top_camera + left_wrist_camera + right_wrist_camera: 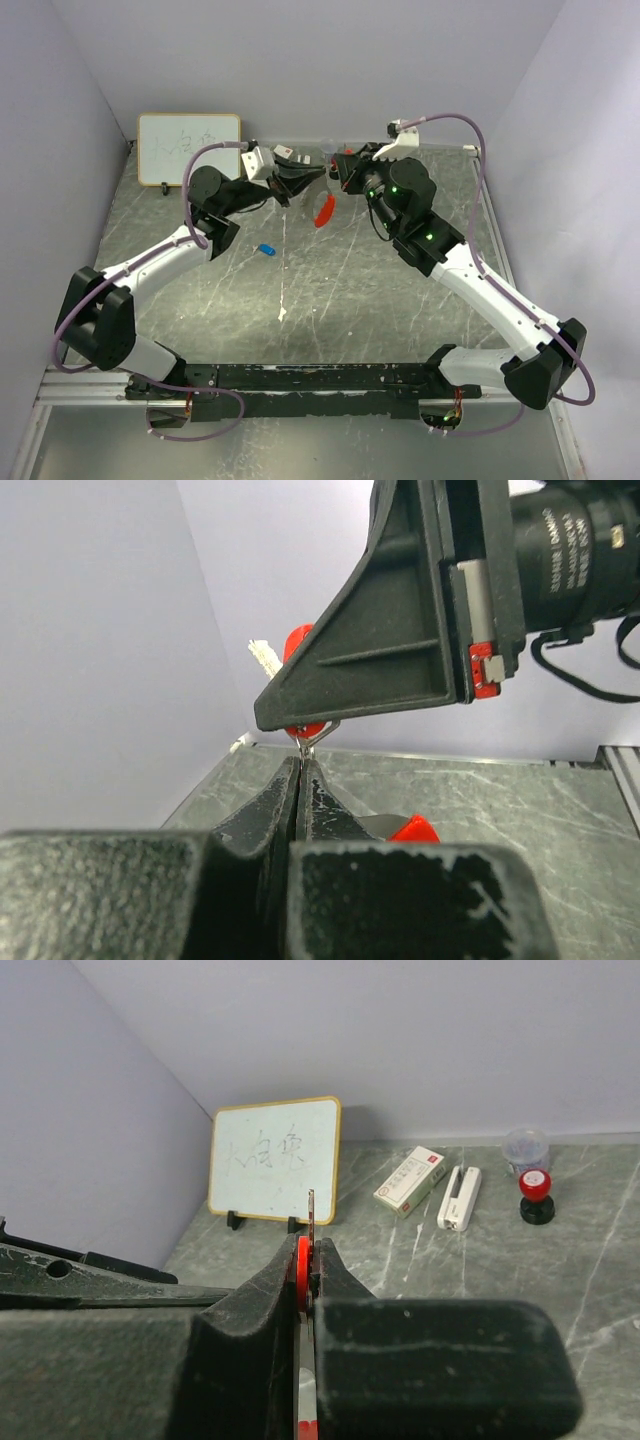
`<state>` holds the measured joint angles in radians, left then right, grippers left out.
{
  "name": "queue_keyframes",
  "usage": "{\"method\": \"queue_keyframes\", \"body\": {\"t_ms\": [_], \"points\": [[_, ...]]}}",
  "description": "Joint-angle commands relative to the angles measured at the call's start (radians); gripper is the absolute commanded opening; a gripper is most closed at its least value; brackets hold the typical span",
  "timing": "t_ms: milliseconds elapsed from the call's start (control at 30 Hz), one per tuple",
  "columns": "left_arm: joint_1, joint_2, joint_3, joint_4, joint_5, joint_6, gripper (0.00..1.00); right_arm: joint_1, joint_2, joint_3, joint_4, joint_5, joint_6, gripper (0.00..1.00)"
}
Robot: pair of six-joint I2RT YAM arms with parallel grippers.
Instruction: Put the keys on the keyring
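My left gripper (300, 762) is shut, its tips pinching the thin metal ring of the keyring (309, 742). The keyring's red strap (323, 211) and grey strip hang below it, above the table. Just over the ring, my right gripper (312, 1250) is shut on the red key (302, 1266), whose silver blade (311, 1215) sticks out past the fingertips. The left wrist view shows the red key head (299, 640) beside the right finger, close above the ring. The blue key (266, 249) lies on the table, left of centre. Both grippers (318, 181) (343, 176) meet at the back middle.
A small whiteboard (188, 149) stands at the back left. A white box (410, 1180), a white stapler (460, 1198), a red-and-black stamp (536, 1196) and a clear cup (527, 1147) sit along the back wall. Walls close in on both sides.
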<state>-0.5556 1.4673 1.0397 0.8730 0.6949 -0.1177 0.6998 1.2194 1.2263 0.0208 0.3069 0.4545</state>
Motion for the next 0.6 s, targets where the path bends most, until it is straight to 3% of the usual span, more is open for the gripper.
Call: {"method": "queue_keyframes", "body": {"t_ms": [0,267,300,333,367,400,467,567], "points": [[0.027,-0.005,0.000,0.189,0.037,-0.106,0.07,-0.036,-0.010,-0.016,0.051,0.034,0.009,0.00],[0.042,0.000,0.005,0.169,0.021,-0.119,0.07,-0.053,-0.009,-0.011,0.057,0.028,0.006,0.00],[0.046,-0.002,0.007,0.139,0.013,-0.118,0.14,-0.054,-0.013,-0.003,0.053,0.032,-0.003,0.00],[0.051,-0.006,0.008,0.108,0.006,-0.112,0.33,-0.053,-0.014,0.008,0.042,0.035,-0.012,0.00],[0.053,-0.015,0.001,0.088,-0.009,-0.102,0.63,-0.054,-0.014,0.018,0.033,0.038,-0.022,0.00],[0.058,-0.023,-0.019,0.075,-0.029,-0.094,0.77,-0.055,-0.014,0.030,0.025,0.039,-0.032,0.00],[0.064,-0.042,-0.050,0.073,-0.063,-0.084,0.84,-0.055,-0.013,0.047,0.011,0.041,-0.050,0.00],[0.071,-0.058,-0.055,0.029,-0.090,-0.065,0.85,-0.054,-0.008,0.068,-0.012,0.047,-0.071,0.00]]}}
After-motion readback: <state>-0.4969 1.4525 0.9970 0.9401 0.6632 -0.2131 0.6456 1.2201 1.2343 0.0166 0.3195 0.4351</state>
